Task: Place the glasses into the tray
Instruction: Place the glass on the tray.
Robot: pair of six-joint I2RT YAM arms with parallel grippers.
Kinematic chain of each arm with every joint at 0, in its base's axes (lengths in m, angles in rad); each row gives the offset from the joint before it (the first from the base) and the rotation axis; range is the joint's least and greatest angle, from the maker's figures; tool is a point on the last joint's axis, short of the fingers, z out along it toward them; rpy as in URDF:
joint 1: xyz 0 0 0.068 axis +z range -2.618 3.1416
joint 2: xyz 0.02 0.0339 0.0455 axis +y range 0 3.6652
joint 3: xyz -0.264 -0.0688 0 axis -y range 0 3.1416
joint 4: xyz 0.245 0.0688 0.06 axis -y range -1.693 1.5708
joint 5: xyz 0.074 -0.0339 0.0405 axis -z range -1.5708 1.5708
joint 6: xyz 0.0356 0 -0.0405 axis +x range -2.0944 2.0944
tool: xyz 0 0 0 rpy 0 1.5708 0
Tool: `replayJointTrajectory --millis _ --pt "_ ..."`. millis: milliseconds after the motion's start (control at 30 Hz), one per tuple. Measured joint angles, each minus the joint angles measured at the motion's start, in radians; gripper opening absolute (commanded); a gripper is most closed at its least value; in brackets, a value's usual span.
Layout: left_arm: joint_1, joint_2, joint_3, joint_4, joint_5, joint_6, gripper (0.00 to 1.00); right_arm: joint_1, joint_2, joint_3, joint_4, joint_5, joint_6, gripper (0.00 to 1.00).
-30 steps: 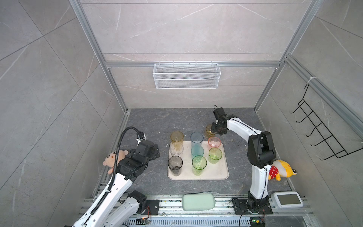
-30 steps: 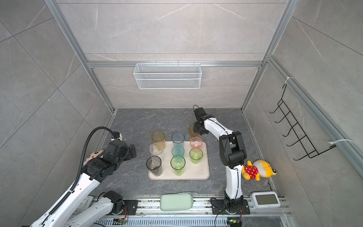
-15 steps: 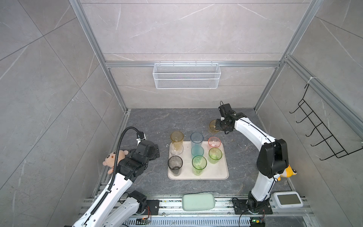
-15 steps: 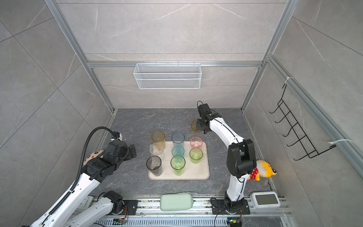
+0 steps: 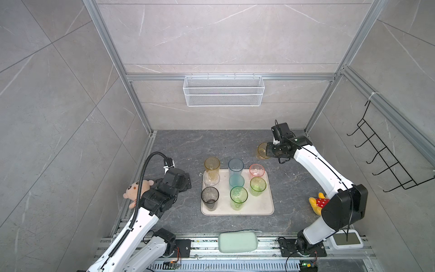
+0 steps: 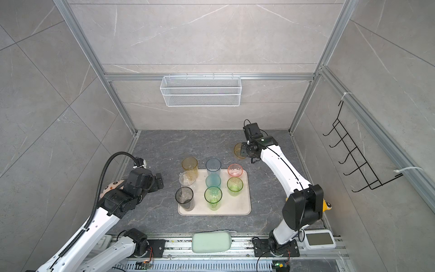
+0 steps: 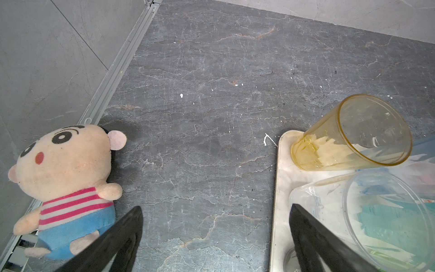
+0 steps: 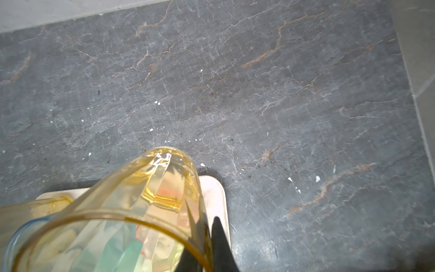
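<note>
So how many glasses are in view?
9. Eight stand on the tray: tall amber, pale blue, pink, clear, teal, short green, smoky grey, tall green. A short amber one is in the right hand, off the tray. None seems hidden.

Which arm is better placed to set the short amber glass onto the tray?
Right. The right pincer is shut on the short amber glass, just past the tray's far right corner. The left pincer hangs open and empty by the tray's opposite side.
</note>
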Motion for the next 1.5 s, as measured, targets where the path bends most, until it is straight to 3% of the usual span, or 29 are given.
replayJointTrajectory --millis 1000,1500 --pt "0.0 0.0 0.0 0.0 0.0 0.0 0.97 0.059 -0.402 -0.19 -0.372 -0.074 -0.063 0.0" --pt "0.0 -0.006 0.0 0.0 0.001 0.0 0.97 0.286 -0.554 -0.379 -0.418 -0.1 0.017 0.0"
